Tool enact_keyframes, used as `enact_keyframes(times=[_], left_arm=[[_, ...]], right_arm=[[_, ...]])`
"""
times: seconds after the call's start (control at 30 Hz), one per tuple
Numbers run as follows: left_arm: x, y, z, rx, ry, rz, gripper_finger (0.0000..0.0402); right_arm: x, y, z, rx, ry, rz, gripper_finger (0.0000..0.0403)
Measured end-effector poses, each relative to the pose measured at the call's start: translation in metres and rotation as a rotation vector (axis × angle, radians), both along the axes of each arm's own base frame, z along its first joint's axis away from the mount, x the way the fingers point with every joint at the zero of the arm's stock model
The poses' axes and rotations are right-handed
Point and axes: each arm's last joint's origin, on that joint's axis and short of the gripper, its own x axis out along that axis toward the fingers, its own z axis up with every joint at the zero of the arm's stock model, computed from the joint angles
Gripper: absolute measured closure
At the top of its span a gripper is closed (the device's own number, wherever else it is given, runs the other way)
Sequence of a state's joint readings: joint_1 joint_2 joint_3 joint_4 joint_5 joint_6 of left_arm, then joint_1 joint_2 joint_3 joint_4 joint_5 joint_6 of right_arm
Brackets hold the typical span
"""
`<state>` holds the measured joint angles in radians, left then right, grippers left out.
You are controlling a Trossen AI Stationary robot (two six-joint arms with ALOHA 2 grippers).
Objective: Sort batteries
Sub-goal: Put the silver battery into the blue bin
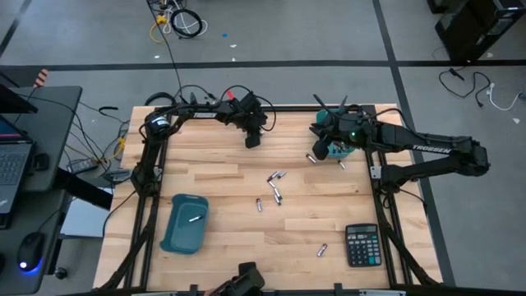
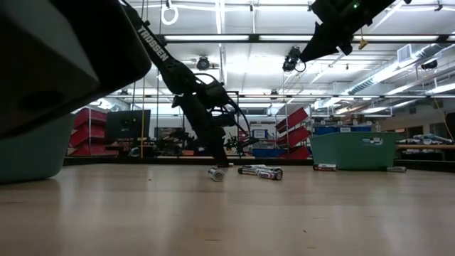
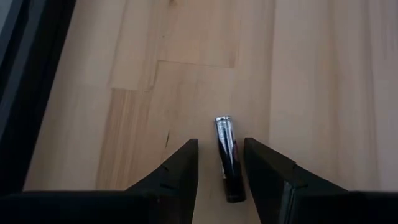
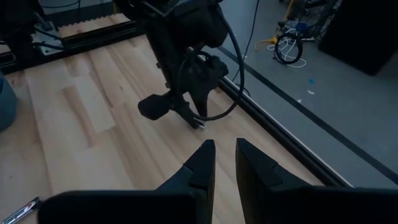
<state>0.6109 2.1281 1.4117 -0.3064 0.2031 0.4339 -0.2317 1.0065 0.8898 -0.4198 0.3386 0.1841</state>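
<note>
- high view shows the left tool [image 1: 253, 141] in the upper middle of the frame, low over the wooden surface [image 1: 230, 247], near its far edge.
- left wrist view shows that tool's fingers [image 3: 180, 171] parted, with one battery [image 3: 227, 158] lying on the wood between them; neither finger visibly presses on it.
- the right tool [image 1: 319, 150] sits in the upper right of the high view, over a teal bin [image 1: 345, 152]; in the right wrist view its fingers [image 4: 199, 165] stand a narrow gap apart with nothing between them.
- a cluster of batteries [image 1: 275, 187] lies in the centre of the high view, one more battery [image 1: 323, 249] lower right, another [image 1: 343, 164] just below the right bin.
- a second teal bin [image 1: 174, 230] in the lower left holds one cell [image 1: 196, 219].
- a black calculator [image 1: 362, 245] rests in the lower right.
- low view shows several batteries [image 2: 270, 173] lying on their sides mid-frame.
</note>
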Motion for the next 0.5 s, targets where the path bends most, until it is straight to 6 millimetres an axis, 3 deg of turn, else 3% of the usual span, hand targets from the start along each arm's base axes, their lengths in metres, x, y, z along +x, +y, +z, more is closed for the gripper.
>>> enact_keyframes(times=[0.2,0.43,0.5], left_arm=[[-0.0003,-0.0004,-0.0007,0.005,0.012,0.006,0.0286],[0.0,-0.0047,-0.0019,-0.007,0.037,0.0,0.0383],[0.0009,-0.0063,-0.0021,-0.001,0.044,0.007,0.0389]], right_arm=[[0.0001,0.0,0.0,0.0,0.0,0.0,0.0353],[0.0001,0.0,0.0,-0.001,0.0,0.0,0.0353],[0.0004,-0.0001,-0.0001,-0.001,0.0,0.001,0.0353]])
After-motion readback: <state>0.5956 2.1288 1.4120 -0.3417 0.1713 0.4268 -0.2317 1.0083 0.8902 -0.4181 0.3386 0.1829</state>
